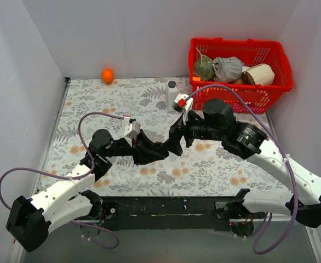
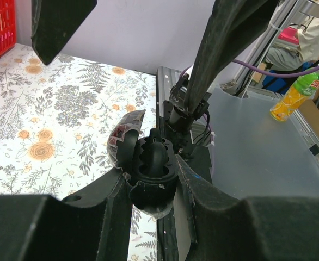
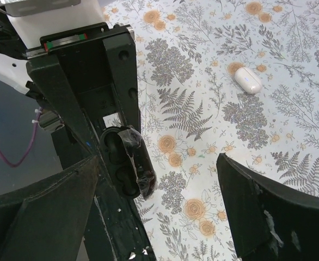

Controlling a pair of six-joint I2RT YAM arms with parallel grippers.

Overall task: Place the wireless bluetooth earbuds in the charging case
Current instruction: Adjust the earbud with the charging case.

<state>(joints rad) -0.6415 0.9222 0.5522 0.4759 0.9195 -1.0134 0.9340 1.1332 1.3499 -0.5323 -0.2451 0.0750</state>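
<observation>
Above the flowered tablecloth, the left gripper is clamped on a glossy black pebble-shaped charging case, lid up; the right gripper gapes wide beside it. Both wrist views look into its dark wells, but I cannot tell whether earbuds sit there. Only the right wrist view shows a white oval case on the cloth.

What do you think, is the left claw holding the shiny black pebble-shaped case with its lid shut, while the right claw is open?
Only the lid is wrong: the left wrist view shows the shiny black pebble-shaped case open, lid up, in the left claw. The right claw is open.
</observation>
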